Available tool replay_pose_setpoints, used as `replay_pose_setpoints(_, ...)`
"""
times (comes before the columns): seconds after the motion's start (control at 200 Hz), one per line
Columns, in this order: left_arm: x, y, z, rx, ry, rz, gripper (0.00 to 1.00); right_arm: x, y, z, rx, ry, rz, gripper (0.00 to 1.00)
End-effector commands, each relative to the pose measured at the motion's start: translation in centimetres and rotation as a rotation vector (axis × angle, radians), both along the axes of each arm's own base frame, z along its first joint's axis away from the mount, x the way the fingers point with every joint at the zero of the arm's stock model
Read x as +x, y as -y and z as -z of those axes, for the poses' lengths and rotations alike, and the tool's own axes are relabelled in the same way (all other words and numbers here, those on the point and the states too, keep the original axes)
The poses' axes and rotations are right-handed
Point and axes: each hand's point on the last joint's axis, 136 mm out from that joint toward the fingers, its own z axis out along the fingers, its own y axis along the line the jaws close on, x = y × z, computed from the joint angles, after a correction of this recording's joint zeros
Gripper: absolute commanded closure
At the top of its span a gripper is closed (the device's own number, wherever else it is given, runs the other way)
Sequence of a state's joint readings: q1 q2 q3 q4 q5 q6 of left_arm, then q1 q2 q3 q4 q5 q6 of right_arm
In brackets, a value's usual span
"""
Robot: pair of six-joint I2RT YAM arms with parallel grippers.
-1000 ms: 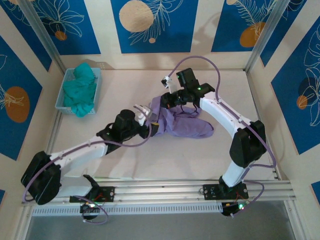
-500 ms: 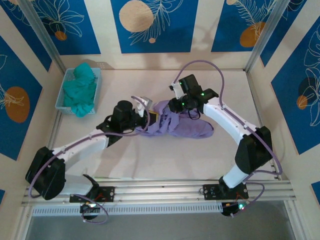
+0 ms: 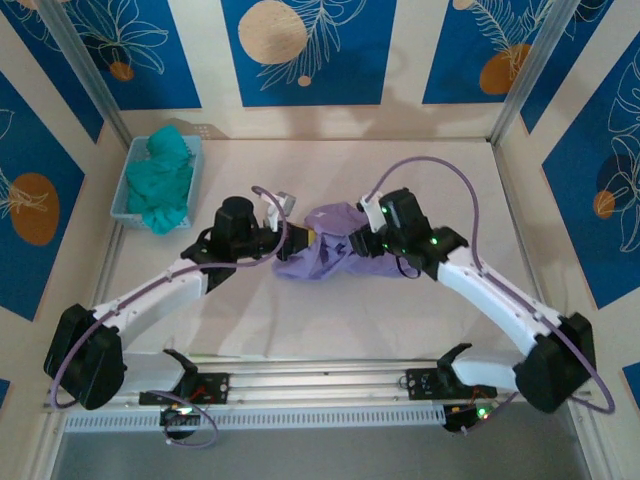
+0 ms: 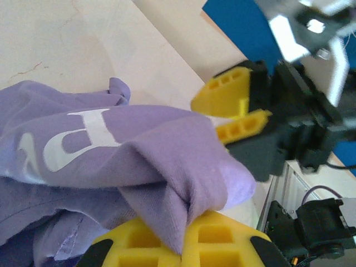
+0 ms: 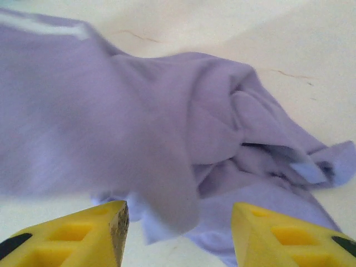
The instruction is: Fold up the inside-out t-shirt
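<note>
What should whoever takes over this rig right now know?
Left gripper: jaws shut on a bunched fold of the t-shirt.
Right gripper: jaws open at the cloth, gripping nothing.
T-shirt: a crumpled heap in the middle of the table, between the two arms.
Done: no fold made yet.
Left: spread it flat, then fold.

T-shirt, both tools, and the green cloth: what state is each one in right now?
t-shirt, crumpled, not yet folded
left tool, shut on a fold of the t-shirt
right tool, open, fingers apart at the t-shirt
green cloth, bunched up in the blue basket
</note>
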State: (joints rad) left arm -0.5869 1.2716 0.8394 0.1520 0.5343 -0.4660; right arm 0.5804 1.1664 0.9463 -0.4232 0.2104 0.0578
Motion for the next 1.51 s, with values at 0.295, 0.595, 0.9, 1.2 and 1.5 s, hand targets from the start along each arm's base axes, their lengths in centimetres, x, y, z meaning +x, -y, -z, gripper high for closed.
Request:
replay_pose_setpoints(0.295, 0.5, -0.1, -3.0, -0.06, 0.006, 0.013, 1.0, -4.3, -7.4, -0.9, 0.251, 0.183, -0.31, 0.67)
replay_pose_setpoints(0.595, 0.2, -0.5, -2.9, -0.059, 0.013, 0.008, 1.0, 0.6, -8.2, 1.2, 0.242, 0.145, -0.166, 0.79)
replay_pose_setpoints(0.9, 0.8, -1.5, -2.5, -0.06, 0.013, -0.029, 1.0, 1.0, -7.7, 0.1, 0.283, 0.158, -0.158, 1.0)
replay_pose_setpoints(1.2, 3.4, -2.8, -1.6, 0.006, 0.032, -0.151, 1.0, -3.7, -7.6, -4.6, 0.536, 0.0, -0.335, 1.0)
replay_pose_setpoints(1.5, 3.3, -2.2, -2.3, -0.029, 0.032, -0.12, 1.0, -3.0, -7.6, -0.8, 0.399, -0.009, -0.227, 0.78)
